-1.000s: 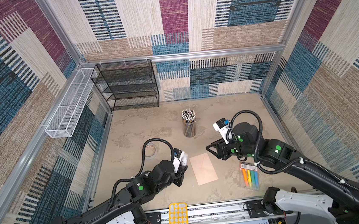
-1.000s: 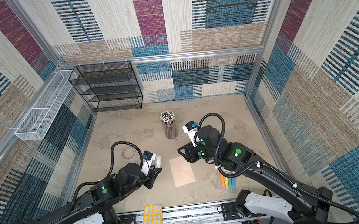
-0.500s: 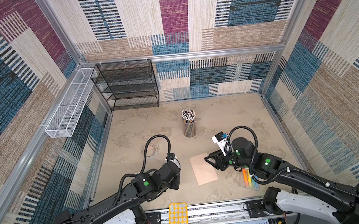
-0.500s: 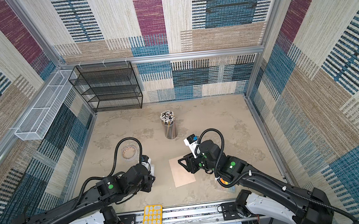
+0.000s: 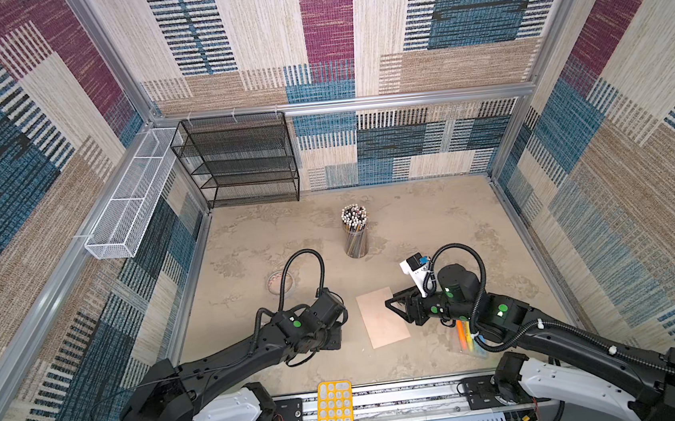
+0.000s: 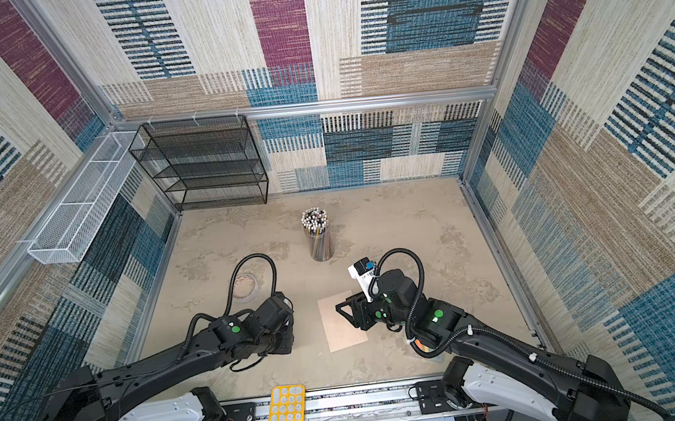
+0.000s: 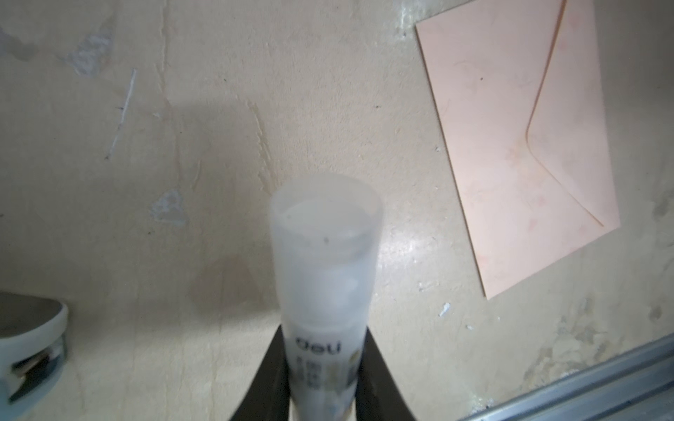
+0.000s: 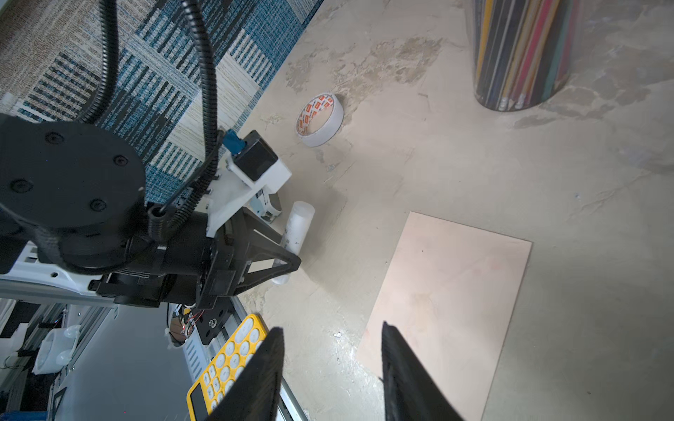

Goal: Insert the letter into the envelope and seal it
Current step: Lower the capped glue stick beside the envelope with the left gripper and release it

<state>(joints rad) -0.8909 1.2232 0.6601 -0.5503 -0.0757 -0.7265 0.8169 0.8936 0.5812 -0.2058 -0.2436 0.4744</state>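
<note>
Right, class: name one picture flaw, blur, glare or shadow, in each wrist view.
Left wrist view: glue stick soft, too near the lens; glare on the table. Right wrist view: shadow falls over part of the envelope.

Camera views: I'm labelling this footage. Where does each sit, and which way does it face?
Top views: high above the robot's base, facing down at the beige table; left arm, right arm show.
Left wrist: along the left gripper, shut on a translucent white glue stick.
Right wrist: past the open right gripper towards the left arm.
Shared: all show the peach-tan paper envelope.
</note>
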